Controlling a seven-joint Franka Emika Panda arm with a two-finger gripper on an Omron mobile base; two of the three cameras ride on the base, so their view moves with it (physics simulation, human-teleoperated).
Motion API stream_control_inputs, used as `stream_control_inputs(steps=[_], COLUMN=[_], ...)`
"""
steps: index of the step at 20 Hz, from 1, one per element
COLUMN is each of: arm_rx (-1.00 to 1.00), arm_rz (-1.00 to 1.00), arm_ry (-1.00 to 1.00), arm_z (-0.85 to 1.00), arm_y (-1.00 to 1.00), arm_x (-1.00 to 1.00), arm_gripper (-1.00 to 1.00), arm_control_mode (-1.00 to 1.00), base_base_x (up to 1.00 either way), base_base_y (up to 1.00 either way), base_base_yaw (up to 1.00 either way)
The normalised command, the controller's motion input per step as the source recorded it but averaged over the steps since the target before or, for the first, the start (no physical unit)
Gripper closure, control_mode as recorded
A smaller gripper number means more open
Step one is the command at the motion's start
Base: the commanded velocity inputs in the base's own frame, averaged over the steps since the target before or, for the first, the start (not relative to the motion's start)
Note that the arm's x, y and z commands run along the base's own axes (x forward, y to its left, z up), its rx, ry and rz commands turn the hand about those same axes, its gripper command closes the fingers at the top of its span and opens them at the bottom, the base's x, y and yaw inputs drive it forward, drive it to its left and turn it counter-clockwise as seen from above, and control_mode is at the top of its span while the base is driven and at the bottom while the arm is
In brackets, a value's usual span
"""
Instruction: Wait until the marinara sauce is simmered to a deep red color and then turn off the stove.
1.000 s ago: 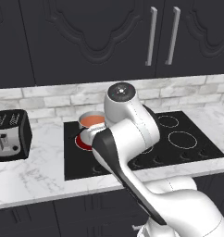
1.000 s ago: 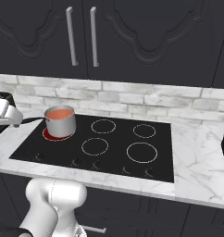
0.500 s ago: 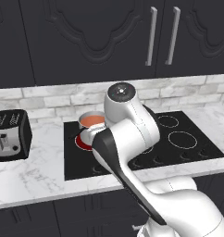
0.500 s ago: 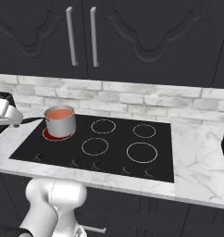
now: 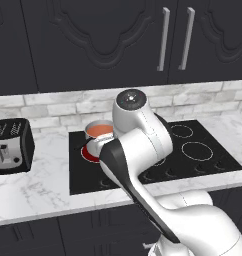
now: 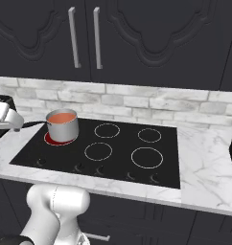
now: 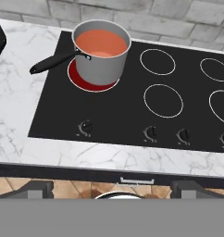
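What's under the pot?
A burner glowing red on the stove peeks out around the pot. Its middle is hidden by the pot.

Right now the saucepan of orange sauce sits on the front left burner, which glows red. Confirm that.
Not quite. The saucepan of orange sauce sits on the single left burner, which glows red, not a front left one. The hand view shows it between the far and near rows of the stove, behind the knobs.

Glossy white arm (image 5: 143, 145) with rounded links, black joints, grey round cap.
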Motion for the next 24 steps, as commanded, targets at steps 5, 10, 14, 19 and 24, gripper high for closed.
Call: stream_control_inputs(steps=[5,10,14,19,24], arm_rx=[0.00,0.00,0.00,0.00,0.00], arm_rz=[0.00,0.00,0.00,0.00,0.00], arm_ry=[0.00,0.00,0.00,0.00,0.00], arm_z=[0.00,0.00,0.00,0.00,0.00], arm_y=[0.00,0.00,0.00,0.00,0.00], arm_x=[0.00,0.00,0.00,0.00,0.00], arm_gripper=[-1.00,-1.00,-1.00,-1.00,-1.00], arm_control_mode=[-1.00,-1.00,-1.00,-1.00,-1.00], base_base_x=[0.00,0.00,0.00,0.00,0.00], base_base_y=[0.00,0.00,0.00,0.00,0.00], base_base_yaw=[0.00,0.00,0.00,0.00,0.00])
